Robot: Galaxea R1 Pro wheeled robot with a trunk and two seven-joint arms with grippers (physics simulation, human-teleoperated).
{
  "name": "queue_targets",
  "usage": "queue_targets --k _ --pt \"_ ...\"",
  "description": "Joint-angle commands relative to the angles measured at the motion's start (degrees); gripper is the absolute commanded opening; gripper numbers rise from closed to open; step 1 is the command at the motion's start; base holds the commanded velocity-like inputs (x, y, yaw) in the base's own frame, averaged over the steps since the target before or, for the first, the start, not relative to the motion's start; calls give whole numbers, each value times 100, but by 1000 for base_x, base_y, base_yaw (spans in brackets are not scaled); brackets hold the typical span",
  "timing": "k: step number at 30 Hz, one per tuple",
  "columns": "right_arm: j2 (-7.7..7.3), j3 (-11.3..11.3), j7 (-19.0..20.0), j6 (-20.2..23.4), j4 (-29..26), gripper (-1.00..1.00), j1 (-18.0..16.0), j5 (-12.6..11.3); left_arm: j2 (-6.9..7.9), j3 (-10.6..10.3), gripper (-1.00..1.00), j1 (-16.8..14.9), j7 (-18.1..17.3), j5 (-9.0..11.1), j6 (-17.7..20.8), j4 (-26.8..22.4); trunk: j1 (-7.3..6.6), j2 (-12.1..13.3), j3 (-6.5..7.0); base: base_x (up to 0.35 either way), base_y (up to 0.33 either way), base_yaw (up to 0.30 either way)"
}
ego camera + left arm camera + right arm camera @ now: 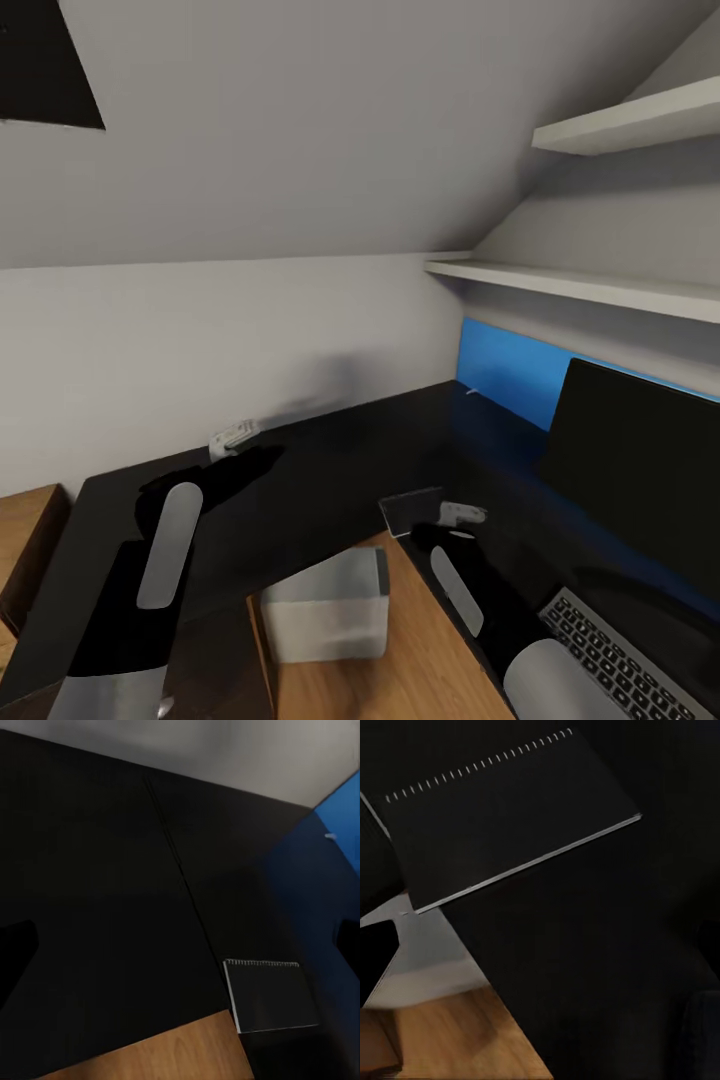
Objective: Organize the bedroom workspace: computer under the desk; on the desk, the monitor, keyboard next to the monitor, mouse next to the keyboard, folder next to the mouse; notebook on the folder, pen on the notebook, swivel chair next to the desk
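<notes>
The dark grey notebook [412, 512] [270, 994] [510, 817] lies flat at the inner edge of the black desk [330, 450]. My right gripper [462, 515] [540, 982] hovers open just beside and above it. Over the desk's left wing my left gripper [235, 440] [180, 945] is open and holds nothing. The monitor [640, 480] stands on the desk at the right, with the keyboard [620, 650] in front of it. The light grey computer [325, 605] [427, 960] sits on the floor in the desk's corner. Mouse, folder, pen and swivel chair are out of view.
A blue wall panel [510, 375] [341, 832] runs behind the monitor. Two white shelves [580, 285] hang above it under a sloped ceiling. Wooden floor [430, 660] shows inside the desk's angle, and a wooden unit [25, 530] stands at the far left.
</notes>
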Motion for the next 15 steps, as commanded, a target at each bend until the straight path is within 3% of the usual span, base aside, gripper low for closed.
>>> queue_targets --k 1,15 --pt "-4 18 -52 14 -10 100 -4 -52 -5 5 100 -6 54 54 21 -4 1 -5 -7 0 0 267" --pt "-4 22 -56 -14 -15 100 -4 -52 -13 -92 100 -6 42 51 25 147 1 -5 -4 0 0 259"
